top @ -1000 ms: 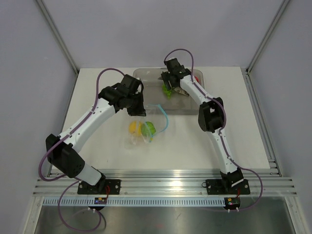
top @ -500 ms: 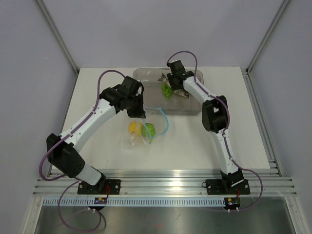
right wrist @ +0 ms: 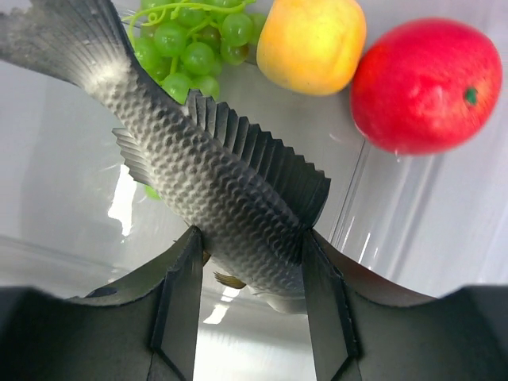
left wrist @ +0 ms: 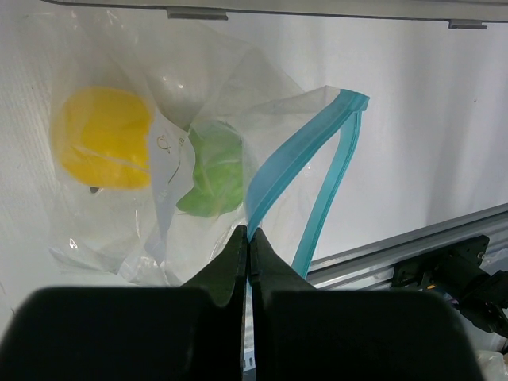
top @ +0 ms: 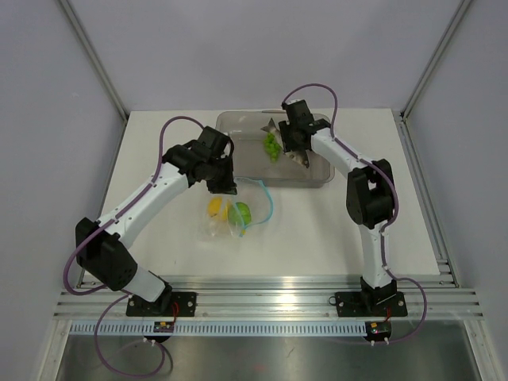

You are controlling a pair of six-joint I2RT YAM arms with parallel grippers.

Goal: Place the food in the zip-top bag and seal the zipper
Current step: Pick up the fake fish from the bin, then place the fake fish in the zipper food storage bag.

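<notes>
**Left wrist view.** Left gripper (left wrist: 248, 238): black fingers pinched flat together on the zipper (left wrist: 305, 155), a thin, smooth teal-blue ribbon looping up and away from the tips. Ahead and left of the tips, the zip-top bag (left wrist: 238, 87), clear crinkled film, glossy along its folds, lying on the matt white table (left wrist: 429, 111). Inside the film, a yellow fruit (left wrist: 103, 147), smooth and blocky, far left of the fingers. Also inside, a green fruit (left wrist: 213, 178), rounded and faintly ribbed, just ahead of them. Bag mouth parted, with one lip caught in the grip and the other strip hanging free just to the right. Right of the fingers, bare table as far as a ribbed aluminium rail (left wrist: 397, 250).

**Right wrist view.** Right gripper (right wrist: 250, 246): jaws half closed around the fish (right wrist: 214, 178) and holding it around its middle. Grey-silver body with embossed scales and a pleated fin, slanting up and left of the fingers to a fanned tail.

- Ahead of the tips, partly behind the fish: a grape bunch (right wrist: 186, 44), small glossy green beads on a thin stem.
- Just beside it: a smooth yellow-orange fruit (right wrist: 312, 41).
- Ahead and right: a red fruit (right wrist: 427, 83), finely dimpled, with a green stem mark.

Beneath and around all of these, the rigid clear tray (right wrist: 63, 175), shiny with reflections, its corner seam close to the right finger.

**Top view.** Tray rim on every side of the right gripper, and open table right of the left gripper.
</notes>
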